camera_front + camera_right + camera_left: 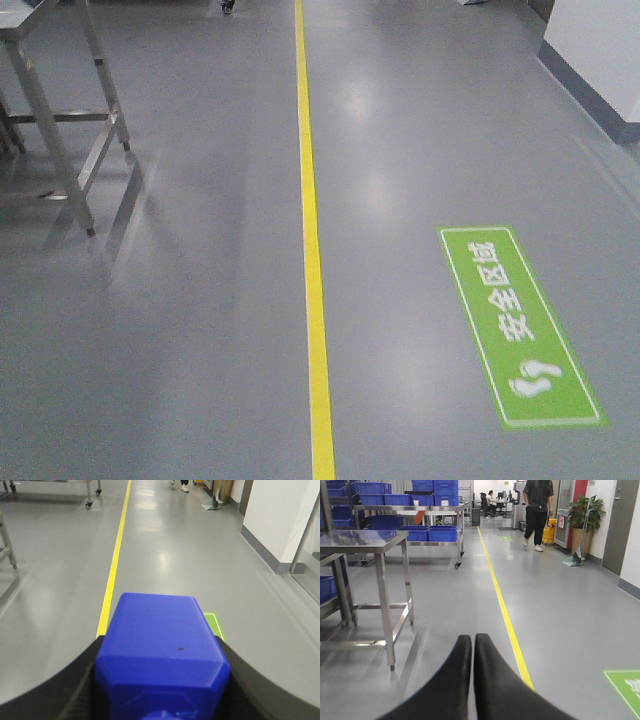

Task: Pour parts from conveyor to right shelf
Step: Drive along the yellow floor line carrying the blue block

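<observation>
My right gripper (161, 645) is shut on one of the parts (157, 630), a bright blue plastic block that fills the space between the black fingers (55, 690) in the right wrist view. The block hangs above the grey floor, close to the yellow line (114, 565). My left gripper (472, 639) is shut with nothing between its black fingertips, also over the floor. Steel racks with blue bins (427, 510) stand far off at the back left; I cannot tell whether one is the right shelf. The conveyor is out of view.
A steel table (365, 540) stands close on the left, its legs (60, 130) in the front view. A yellow line (312, 250) runs ahead, a green floor sign (515, 325) to its right. A person (537, 510) walks far ahead. A wall (280, 520) lines the right.
</observation>
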Robot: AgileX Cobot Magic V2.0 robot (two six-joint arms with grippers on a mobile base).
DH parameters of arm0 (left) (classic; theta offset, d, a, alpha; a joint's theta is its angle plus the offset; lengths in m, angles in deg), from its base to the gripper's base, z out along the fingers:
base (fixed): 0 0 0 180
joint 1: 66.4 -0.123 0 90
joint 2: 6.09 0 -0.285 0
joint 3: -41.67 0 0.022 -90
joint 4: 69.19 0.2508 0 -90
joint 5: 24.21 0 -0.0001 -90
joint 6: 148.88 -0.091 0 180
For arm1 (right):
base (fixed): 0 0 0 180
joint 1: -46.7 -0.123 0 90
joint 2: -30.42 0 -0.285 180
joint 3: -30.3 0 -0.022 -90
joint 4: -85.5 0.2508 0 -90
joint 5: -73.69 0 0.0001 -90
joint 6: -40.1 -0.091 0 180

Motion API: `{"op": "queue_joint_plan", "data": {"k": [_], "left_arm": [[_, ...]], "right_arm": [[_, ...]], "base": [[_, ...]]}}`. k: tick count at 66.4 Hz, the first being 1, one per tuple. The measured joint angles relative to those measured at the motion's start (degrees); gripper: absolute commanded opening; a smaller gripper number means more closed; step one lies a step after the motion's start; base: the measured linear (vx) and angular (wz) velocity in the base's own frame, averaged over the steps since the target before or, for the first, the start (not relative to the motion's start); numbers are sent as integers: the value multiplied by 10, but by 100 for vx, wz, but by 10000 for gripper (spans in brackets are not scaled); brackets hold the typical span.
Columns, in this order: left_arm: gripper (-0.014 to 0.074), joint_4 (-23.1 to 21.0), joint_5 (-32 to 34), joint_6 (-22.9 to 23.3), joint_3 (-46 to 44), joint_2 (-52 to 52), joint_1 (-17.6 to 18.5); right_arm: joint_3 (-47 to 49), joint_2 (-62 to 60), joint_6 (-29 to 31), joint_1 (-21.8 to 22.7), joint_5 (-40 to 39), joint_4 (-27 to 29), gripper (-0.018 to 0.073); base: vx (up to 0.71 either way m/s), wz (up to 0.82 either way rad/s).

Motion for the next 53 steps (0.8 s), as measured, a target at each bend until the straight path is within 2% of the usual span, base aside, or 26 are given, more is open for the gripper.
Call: {"op": "queue_joint_plan", "data": {"k": [53], "left_arm": [[-6, 0, 0, 0, 0, 0, 0]], "right_arm": [[0, 0, 0, 0, 0, 0, -5]], "base": [[92, 0]]}}
